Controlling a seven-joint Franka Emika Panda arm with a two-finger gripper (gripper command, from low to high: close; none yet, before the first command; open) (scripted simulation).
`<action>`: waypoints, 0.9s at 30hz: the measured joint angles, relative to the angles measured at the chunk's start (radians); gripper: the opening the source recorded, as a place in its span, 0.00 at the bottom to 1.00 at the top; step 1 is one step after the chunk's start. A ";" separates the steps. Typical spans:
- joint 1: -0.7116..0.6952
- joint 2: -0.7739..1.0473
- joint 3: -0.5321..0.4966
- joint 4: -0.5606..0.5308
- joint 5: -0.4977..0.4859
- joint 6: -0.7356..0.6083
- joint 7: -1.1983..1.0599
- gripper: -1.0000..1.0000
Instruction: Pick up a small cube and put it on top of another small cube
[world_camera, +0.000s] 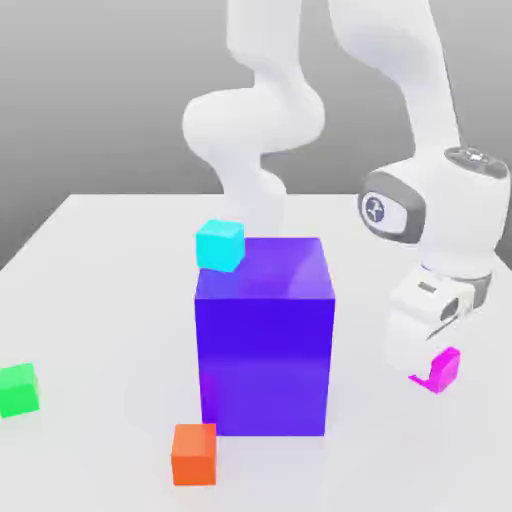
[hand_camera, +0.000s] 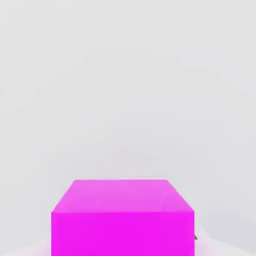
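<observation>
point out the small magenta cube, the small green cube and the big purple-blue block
small magenta cube (world_camera: 441, 370), exterior view, on its visible side face beside the arm's hand
small bright green cube (world_camera: 18, 390), exterior view, middle of its front face
big purple-blue block (world_camera: 265, 365), exterior view, middle of its front face

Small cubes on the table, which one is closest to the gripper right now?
The magenta cube, sitting right at the gripper on the exterior view's right. The orange cube, cyan cube and green cube all lie well away.
</observation>
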 joint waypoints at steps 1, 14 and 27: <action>-0.028 0.006 -0.020 0.019 0.005 -0.020 -0.027 0.00; -0.406 0.022 -0.315 0.157 0.082 -0.164 -0.404 0.00; -0.760 0.022 -0.562 0.131 0.213 -0.106 -0.780 0.00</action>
